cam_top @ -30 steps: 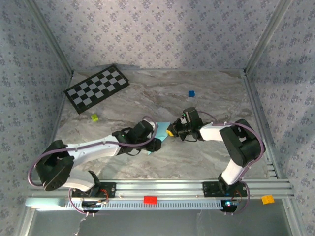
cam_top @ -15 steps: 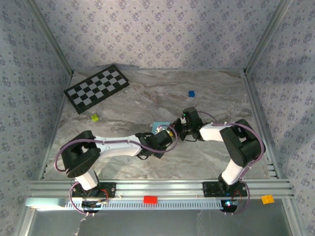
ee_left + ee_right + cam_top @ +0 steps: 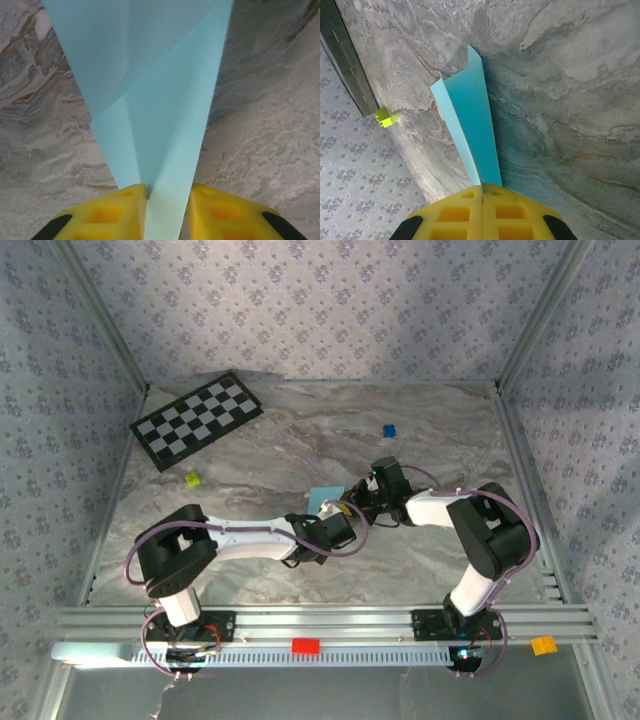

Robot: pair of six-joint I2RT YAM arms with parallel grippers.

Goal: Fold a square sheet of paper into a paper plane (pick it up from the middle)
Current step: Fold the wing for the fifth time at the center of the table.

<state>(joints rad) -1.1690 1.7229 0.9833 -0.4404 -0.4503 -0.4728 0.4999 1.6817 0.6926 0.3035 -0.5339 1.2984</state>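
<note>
The left fingers [image 3: 120, 212], yellow moulded pads, stand a little apart, and the thin light sky-blue paper [image 3: 160, 125], folded into a slim wedge, fills the gap between them and meets both inner faces; whether they pinch it or merely straddle it I cannot tell. Ahead of these fingers the wedge widens, and overlapping diagonal layers meet along a lengthwise crease. The right fingers [image 3: 455, 212] are pressed together with no gap, clamped on one end of the sky-blue paper [image 3: 472, 120], which rises out of their seam as a long narrow trough and ends in an uneven tip well ahead of them. Seen from above, the two sets of fingers face each other closely, with the sky-blue paper [image 3: 322, 498] showing just beyond them; the shadow under it suggests it hangs above the grey marbled bench [image 3: 260, 125], though an edge may rest there.

The sheet is no longer square; I judge the nose folds and centre crease done, so the work looks past halfway; what seems left is folding the wings down, firming the creases and setting the plane down.

Farther out, well apart from the fingers, lie a small yellow-green block [image 3: 387, 117], a tiny dark-blue cube [image 3: 389, 430] and, farthest, a black-and-white checkerboard [image 3: 197, 419].
</note>
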